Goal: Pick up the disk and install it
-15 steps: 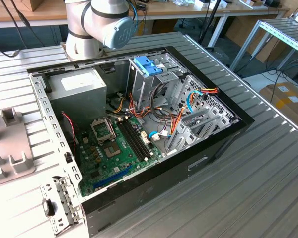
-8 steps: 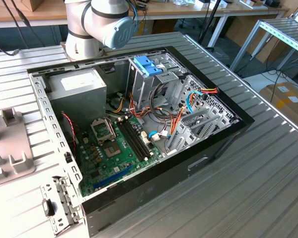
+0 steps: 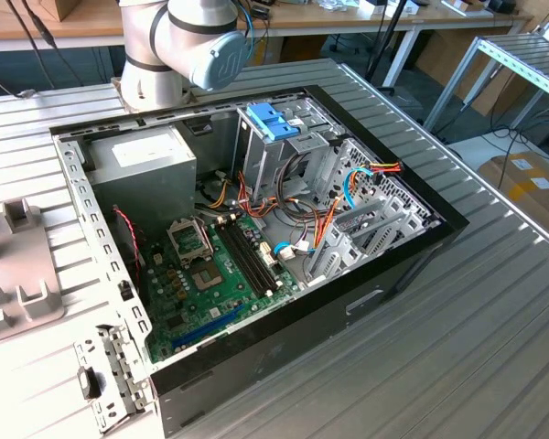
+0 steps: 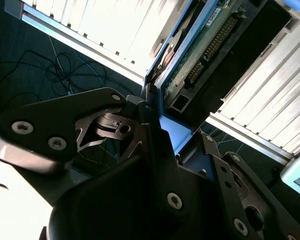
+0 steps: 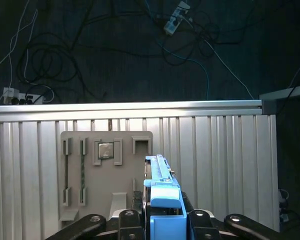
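My gripper (image 5: 162, 212) is shut on the disk (image 5: 161, 185), a drive in a bright blue plastic carrier. In the first wrist view it stands on edge between the black fingers (image 5: 127, 220), above the slatted metal table (image 5: 215, 160). In the second wrist view the disk (image 4: 210, 40) shows its green circuit board and connector row, and the gripper (image 4: 157, 125) clamps the blue carrier's end. The open computer case (image 3: 384, 274) lies on the table in the exterior view, with the arm's base joints (image 3: 178, 46) behind it.
Inside the case are a grey power supply (image 3: 151, 160), a green motherboard (image 3: 210, 274), loose cables (image 3: 325, 215) and a drive cage with a pale blue latch (image 3: 273, 119). A grey fixture plate (image 3: 18, 265) lies at the exterior view's left, also below the disk as the fixture plate (image 5: 105, 165).
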`<state>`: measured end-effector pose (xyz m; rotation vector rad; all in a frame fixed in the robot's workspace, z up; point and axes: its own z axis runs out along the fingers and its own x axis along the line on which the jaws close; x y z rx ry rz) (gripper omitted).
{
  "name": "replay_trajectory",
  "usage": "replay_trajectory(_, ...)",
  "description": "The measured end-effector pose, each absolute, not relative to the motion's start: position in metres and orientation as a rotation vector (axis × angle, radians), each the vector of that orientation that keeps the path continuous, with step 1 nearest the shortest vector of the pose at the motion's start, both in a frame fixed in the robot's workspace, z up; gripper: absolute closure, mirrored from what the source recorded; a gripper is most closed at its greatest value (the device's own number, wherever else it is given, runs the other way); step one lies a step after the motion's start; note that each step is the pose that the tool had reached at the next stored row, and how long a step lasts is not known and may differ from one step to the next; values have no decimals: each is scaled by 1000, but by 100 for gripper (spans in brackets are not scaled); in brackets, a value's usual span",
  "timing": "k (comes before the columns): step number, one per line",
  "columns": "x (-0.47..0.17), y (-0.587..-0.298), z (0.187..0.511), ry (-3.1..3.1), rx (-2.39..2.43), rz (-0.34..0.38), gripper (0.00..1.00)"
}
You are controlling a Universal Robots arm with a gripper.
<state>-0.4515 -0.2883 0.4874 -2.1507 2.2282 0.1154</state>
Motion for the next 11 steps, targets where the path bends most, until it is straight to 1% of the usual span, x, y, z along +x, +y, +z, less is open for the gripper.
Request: replay_trajectory(11,-451,-288,503,2228,-2150,116,63)
